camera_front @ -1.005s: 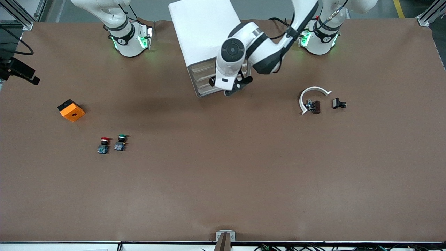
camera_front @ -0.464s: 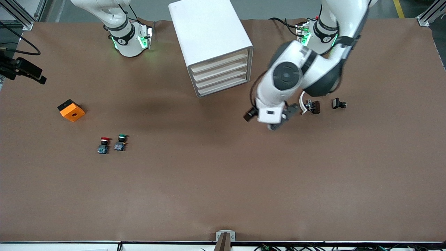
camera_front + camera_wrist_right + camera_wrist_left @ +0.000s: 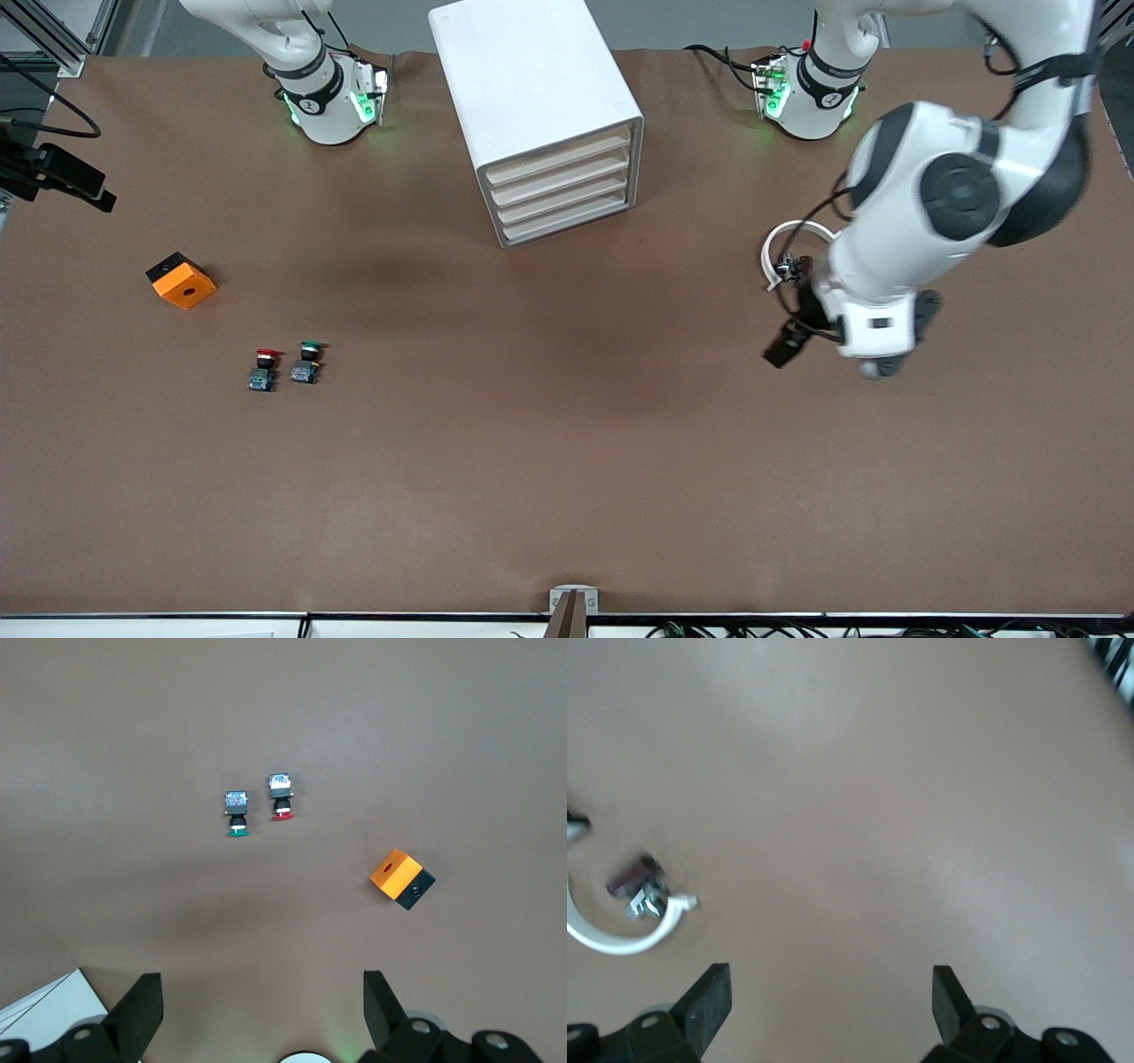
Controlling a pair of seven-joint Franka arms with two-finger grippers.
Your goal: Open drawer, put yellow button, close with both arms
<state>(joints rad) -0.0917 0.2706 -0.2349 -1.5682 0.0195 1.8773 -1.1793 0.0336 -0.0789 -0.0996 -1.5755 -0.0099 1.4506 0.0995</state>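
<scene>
Your cabinet has all four trays pushed in, top drawer included, and no yellow button shows anywhere. Your left pincer hangs spread wide and empty over bare tabletop near the white ring. Your right pincer waits wide open too, high over the red and green buttons.

The left arm swings away from the cabinet — a second ago its left gripper sat at the drawer fronts, now it hangs over bare table toward the left arm's end, fingers spread wide. It now covers the small black part beside the white ring — the drawer shows again, pushed in.
</scene>
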